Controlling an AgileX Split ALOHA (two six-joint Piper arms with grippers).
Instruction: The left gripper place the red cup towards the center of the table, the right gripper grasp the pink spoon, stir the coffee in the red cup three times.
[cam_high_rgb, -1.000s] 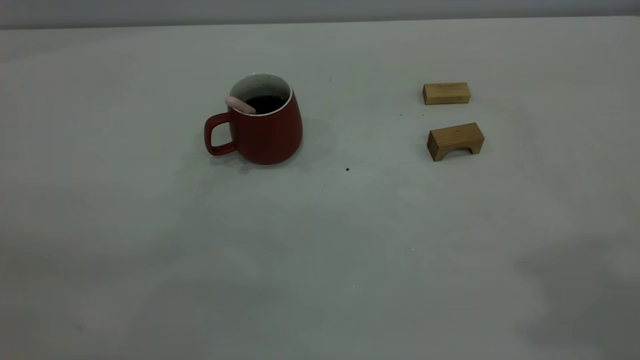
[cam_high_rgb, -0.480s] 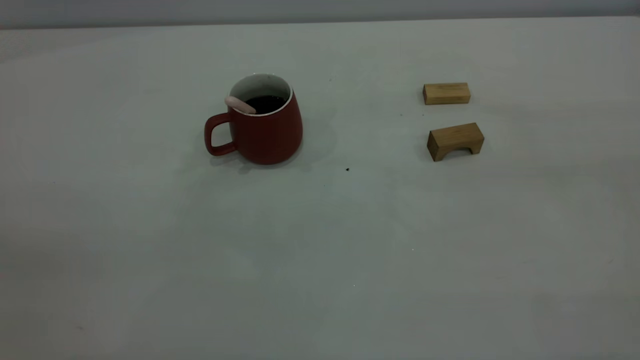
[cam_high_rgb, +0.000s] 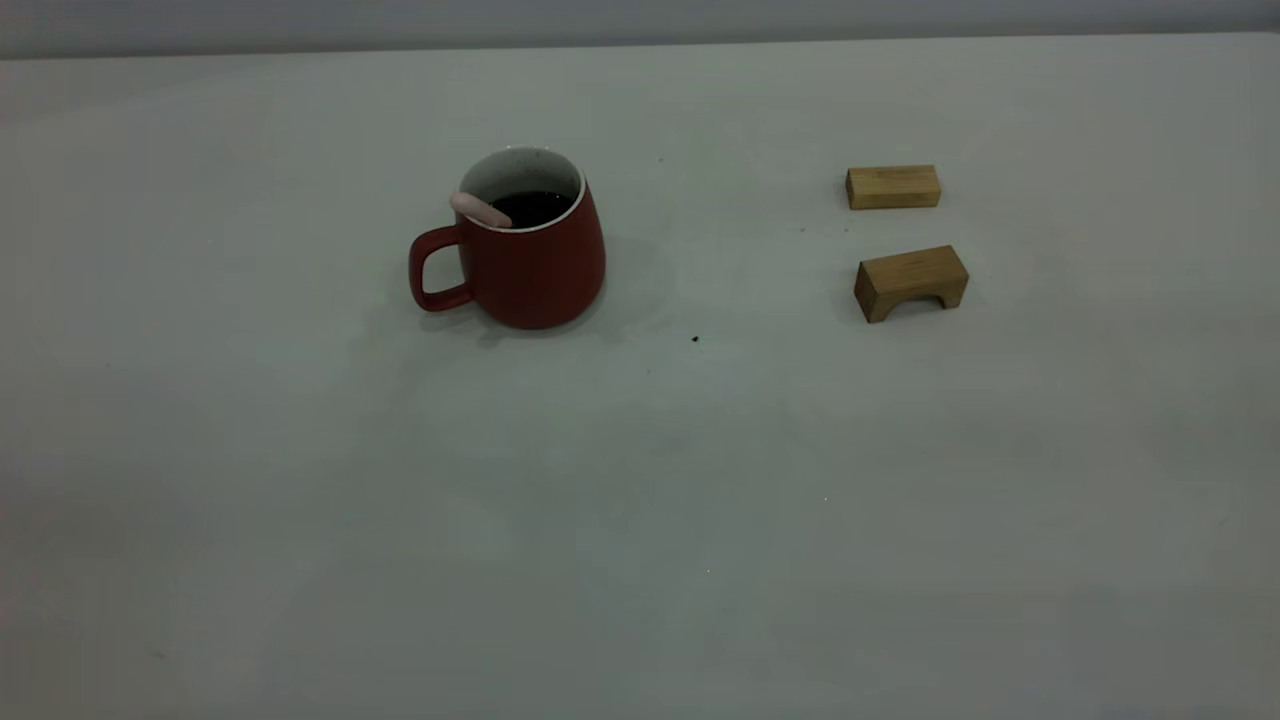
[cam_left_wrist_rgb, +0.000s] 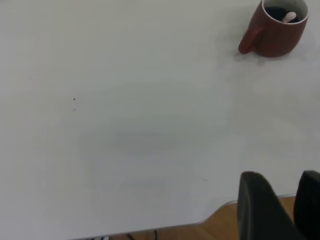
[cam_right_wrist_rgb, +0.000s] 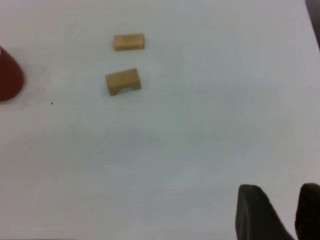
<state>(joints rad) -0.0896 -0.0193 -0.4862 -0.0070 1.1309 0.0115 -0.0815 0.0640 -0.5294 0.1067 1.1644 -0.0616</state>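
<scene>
The red cup (cam_high_rgb: 520, 262) stands upright left of the table's (cam_high_rgb: 640, 480) middle, handle to the left, with dark coffee (cam_high_rgb: 535, 206) inside. The pink spoon (cam_high_rgb: 480, 209) leans in it, its handle over the rim above the cup's handle. No gripper shows in the exterior view. In the left wrist view the cup (cam_left_wrist_rgb: 277, 31) and spoon (cam_left_wrist_rgb: 289, 17) are far from my left gripper (cam_left_wrist_rgb: 280, 176), which is open and empty over the table's edge. My right gripper (cam_right_wrist_rgb: 278, 189) is open and empty too, far from the cup's side (cam_right_wrist_rgb: 9, 75).
Two tan wooden blocks lie at the right: a flat bar (cam_high_rgb: 893, 187) and an arched one (cam_high_rgb: 910, 282) nearer. The right wrist view shows the bar (cam_right_wrist_rgb: 129, 41) and the arch (cam_right_wrist_rgb: 123, 81). Wood floor (cam_left_wrist_rgb: 220, 227) shows past the table edge.
A dark shadow on the near right of the table has faded away. The cup, spoon and blocks have not moved.
</scene>
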